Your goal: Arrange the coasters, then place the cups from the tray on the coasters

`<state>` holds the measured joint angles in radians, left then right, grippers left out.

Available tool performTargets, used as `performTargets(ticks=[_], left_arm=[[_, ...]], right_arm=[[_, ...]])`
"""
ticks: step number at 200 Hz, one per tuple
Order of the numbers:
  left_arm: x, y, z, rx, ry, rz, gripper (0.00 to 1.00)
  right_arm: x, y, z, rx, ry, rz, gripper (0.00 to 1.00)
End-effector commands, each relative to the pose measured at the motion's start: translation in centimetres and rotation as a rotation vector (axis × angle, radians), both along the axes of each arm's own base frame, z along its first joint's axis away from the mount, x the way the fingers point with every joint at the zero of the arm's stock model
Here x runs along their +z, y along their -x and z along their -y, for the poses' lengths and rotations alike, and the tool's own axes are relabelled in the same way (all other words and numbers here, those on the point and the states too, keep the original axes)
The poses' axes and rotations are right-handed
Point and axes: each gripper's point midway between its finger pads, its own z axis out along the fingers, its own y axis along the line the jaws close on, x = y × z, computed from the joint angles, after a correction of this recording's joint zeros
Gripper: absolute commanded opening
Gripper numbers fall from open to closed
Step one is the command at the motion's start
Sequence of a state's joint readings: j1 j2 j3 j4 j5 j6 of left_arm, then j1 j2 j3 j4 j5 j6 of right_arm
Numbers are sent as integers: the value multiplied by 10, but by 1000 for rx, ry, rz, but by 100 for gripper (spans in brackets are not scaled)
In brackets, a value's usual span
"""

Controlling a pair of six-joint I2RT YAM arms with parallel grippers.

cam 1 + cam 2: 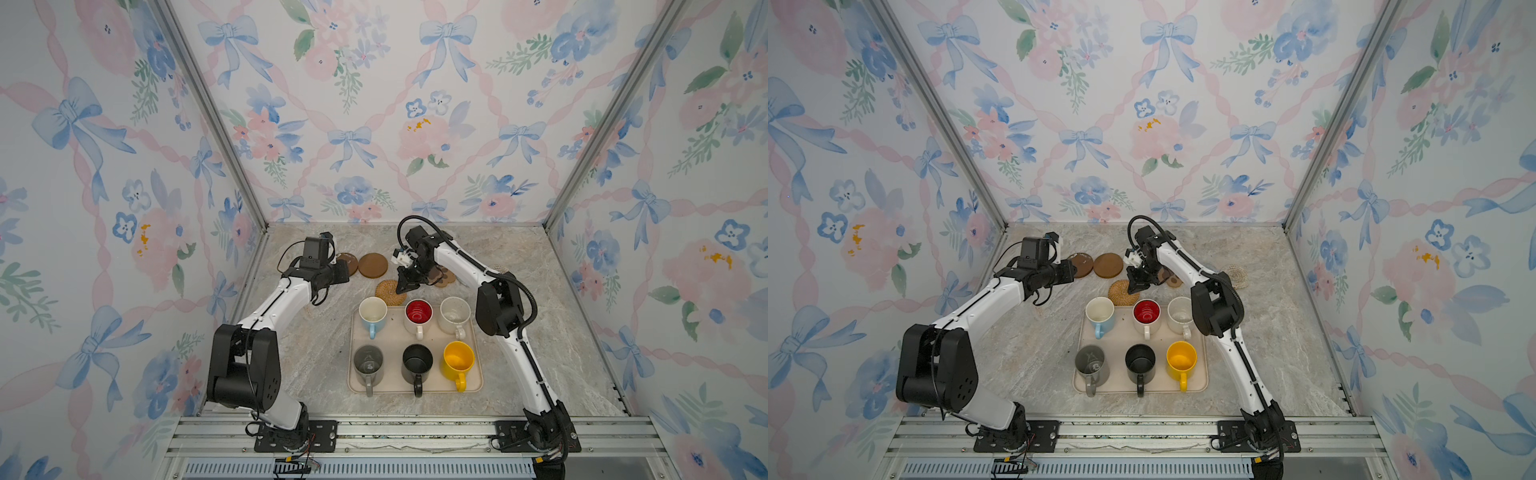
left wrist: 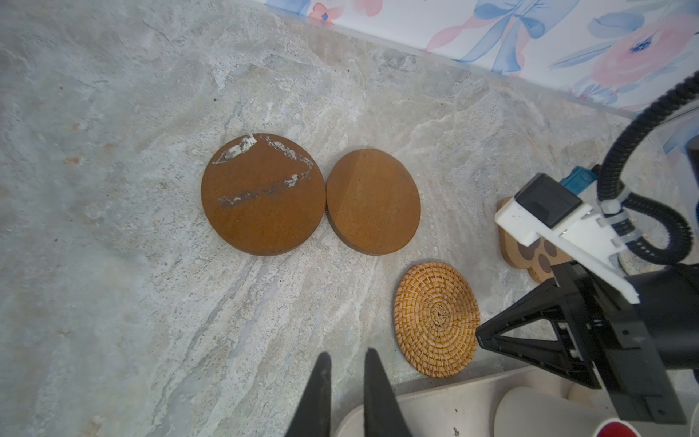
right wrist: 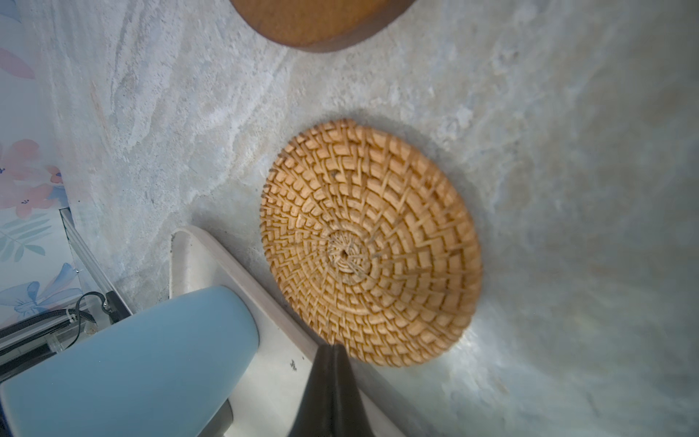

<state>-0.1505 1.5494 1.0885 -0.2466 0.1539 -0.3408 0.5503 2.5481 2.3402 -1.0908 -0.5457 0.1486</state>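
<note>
Your right end effector [image 3: 333,353] is clenched and empty, its tip poised over the near edge of the woven coaster [image 3: 370,242]. That coaster lies flat on the tabletop [image 2: 113,227], just beside the far rim of the tray [image 3: 204,261]. Judge it light, stiff and rough. It should slide under a push but looks too thin to pinch flat, so take it by the free edge away from the tray.

Your left end effector [image 2: 348,355] is all but closed on nothing, near two wooden discs [image 2: 263,195] that touch edge to edge. They look smooth and rigid, and are likely to skate.

Six mugs [image 1: 372,313] stand on the tray. Open room lies left of the tray and along the far wall. The paw coaster [image 2: 537,257] sits partly under the right arm.
</note>
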Motion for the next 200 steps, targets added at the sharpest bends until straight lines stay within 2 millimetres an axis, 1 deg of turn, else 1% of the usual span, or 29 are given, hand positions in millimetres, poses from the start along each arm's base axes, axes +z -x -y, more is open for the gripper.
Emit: performTargets(ticks=[1,23,67,99,130,160,200], left_arm=[[0,3,-3,-2,-6,9,15],[-3,5,-2,-1,1,5,15],[-3,6,-1,-4,12,8,15],[-3,6,0,-2,16,6,15],[-4,5,3,-7,37,9,15],[-8,5,4,-5,47,-3,15],[-12,7,4,3,60,-6,15]], right_arm=[[-9,1,-8,-5,-10,-28,0],[-13,0,-8,-11,-1,-31,0],[-27,-1,-3,-22,38,-39,0],[-37,-6,6,-35,87,-35,0],[-42,-22,19,-92,106,-28,0],[-42,-42,30,-160,93,-11,0],[-38,-64,30,-231,40,11,0]])
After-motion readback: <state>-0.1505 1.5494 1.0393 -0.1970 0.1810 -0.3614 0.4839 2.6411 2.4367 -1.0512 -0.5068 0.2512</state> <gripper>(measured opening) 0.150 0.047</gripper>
